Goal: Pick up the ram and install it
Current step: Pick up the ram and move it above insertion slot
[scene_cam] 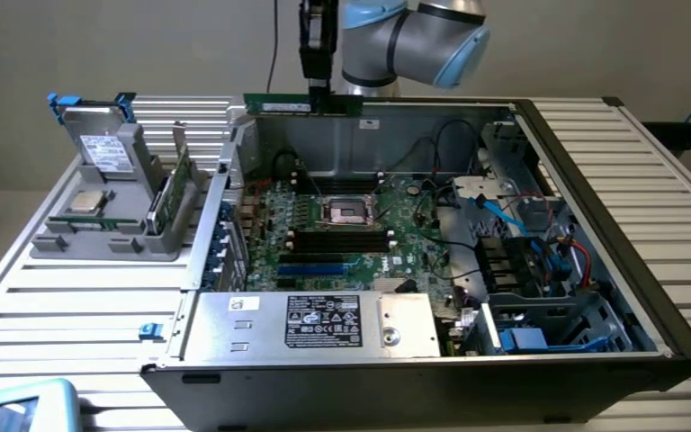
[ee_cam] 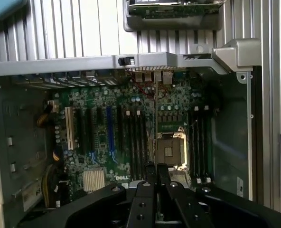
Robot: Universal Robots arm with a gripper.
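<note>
My gripper hangs above the back wall of the open computer case, shut on the ram, a thin green stick held level. In the wrist view the fingers pinch the ram, which is seen edge-on as a thin line over the motherboard. Below lie the dark memory slots and the processor socket, also seen from the wrist as the memory slots and the socket. The ram is well above the board and touches nothing.
A grey parts holder at the exterior view's left carries a grey drive with blue tabs, a silver processor chip and another green board. Cables and a power supply crowd the case. The slatted table surrounds it.
</note>
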